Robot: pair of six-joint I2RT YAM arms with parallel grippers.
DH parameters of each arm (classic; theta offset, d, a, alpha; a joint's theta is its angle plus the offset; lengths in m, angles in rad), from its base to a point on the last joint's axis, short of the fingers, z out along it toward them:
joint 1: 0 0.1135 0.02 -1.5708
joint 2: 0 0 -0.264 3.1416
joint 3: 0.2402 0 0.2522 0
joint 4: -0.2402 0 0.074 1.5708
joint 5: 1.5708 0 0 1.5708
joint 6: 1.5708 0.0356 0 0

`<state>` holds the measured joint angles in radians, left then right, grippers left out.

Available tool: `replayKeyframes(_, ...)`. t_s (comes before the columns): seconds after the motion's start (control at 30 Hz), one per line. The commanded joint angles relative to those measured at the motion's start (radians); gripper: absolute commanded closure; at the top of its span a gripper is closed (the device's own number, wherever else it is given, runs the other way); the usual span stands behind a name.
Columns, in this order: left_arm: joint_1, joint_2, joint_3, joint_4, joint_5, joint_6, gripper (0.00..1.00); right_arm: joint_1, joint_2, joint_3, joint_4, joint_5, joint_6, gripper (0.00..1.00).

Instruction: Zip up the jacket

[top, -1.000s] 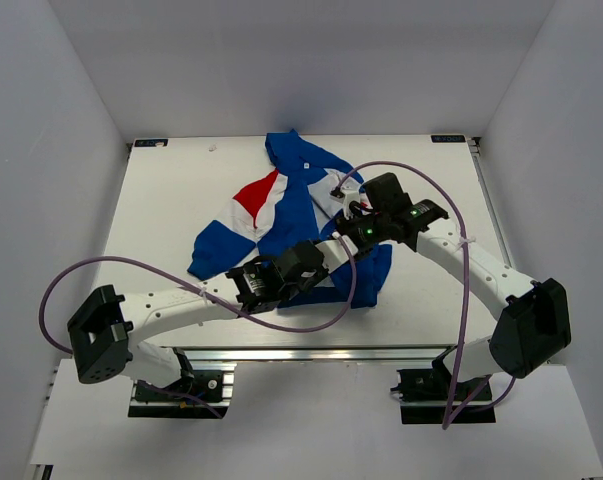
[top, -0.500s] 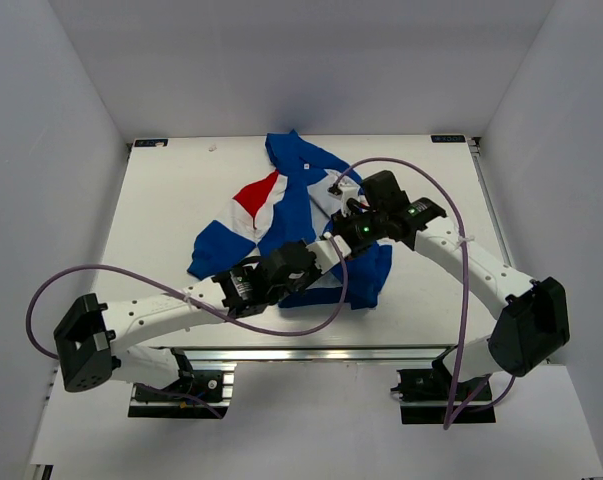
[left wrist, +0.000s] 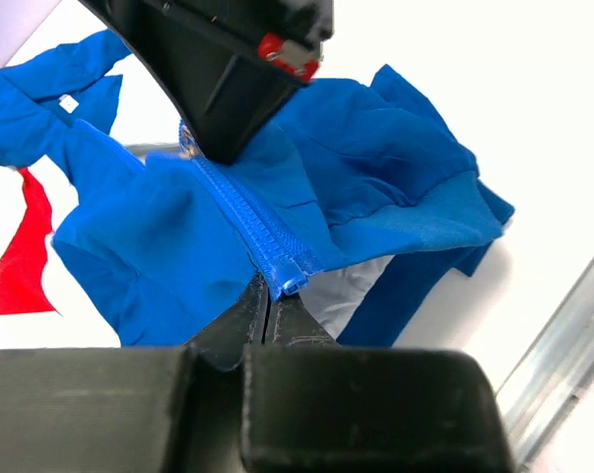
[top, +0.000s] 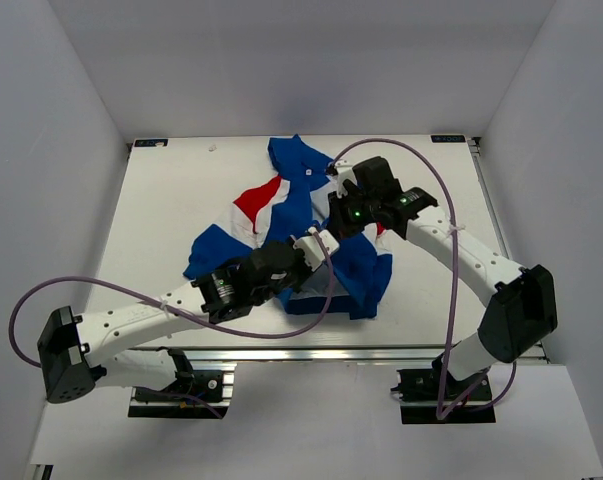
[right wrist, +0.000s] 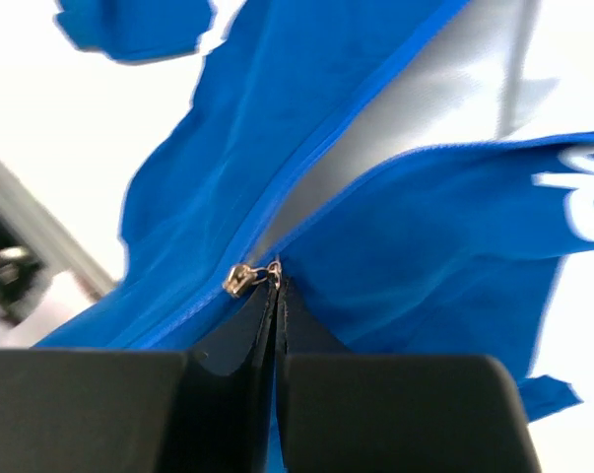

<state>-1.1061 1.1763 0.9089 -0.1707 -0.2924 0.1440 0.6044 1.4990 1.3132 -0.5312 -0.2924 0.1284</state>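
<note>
Two robot arms meet over the jacket (top: 293, 190), which lies crumpled on the white table (top: 171, 220), about in the middle from side to side. It is mostly blue, with a red and white patch (top: 258, 200) on the side nearer the left arm. The left gripper (left wrist: 269, 299) has its jaws squeezed tight on the bottom end of the zipper (left wrist: 239, 219), right at the hem of the jacket. From there the blue zipper teeth run joined together up to the black body of the other arm. The right gripper (right wrist: 278, 294) has its jaws pinched flat on the small silver zipper pull (right wrist: 241, 279), holding it by its little tab. Past the pull the two blue sides are apart, and the white lining (right wrist: 415, 118) shows between them. Some fat white letters (right wrist: 584, 202) sit on the blue cloth at the right edge of the right wrist view. They are blurry and cut off by the edge, so I cannot read them. A tiny red tag (left wrist: 281, 46) with a white mark sits on the right gripper's black body, too small to read. One green light (top: 357, 212) glows on the right arm, and a purple cable (top: 131, 265) loops along each arm.
</note>
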Motion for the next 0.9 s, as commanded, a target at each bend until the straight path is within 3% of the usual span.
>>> replayKeyframes(0.0, -0.008, -0.087, -0.004, -0.018, 0.081, -0.046, 1.00, -0.017, 0.046, 0.079, 0.114, 0.182, -0.061, 1.00)
replayKeyframes(0.2, -0.008, -0.127, -0.021, -0.070, 0.085, -0.131, 1.00, -0.037, 0.234, 0.250, 0.132, 0.367, -0.095, 1.00)
replayKeyframes(0.53, -0.008, -0.147, -0.093, -0.127, 0.213, -0.302, 1.00, -0.169, 0.631, 0.752, 0.184, 0.519, -0.124, 1.00)
replayKeyframes(0.87, -0.008, -0.046, -0.200, -0.159, 0.393, -0.481, 1.00, -0.201, 0.819, 0.911, 0.369, 0.555, -0.199, 1.00)
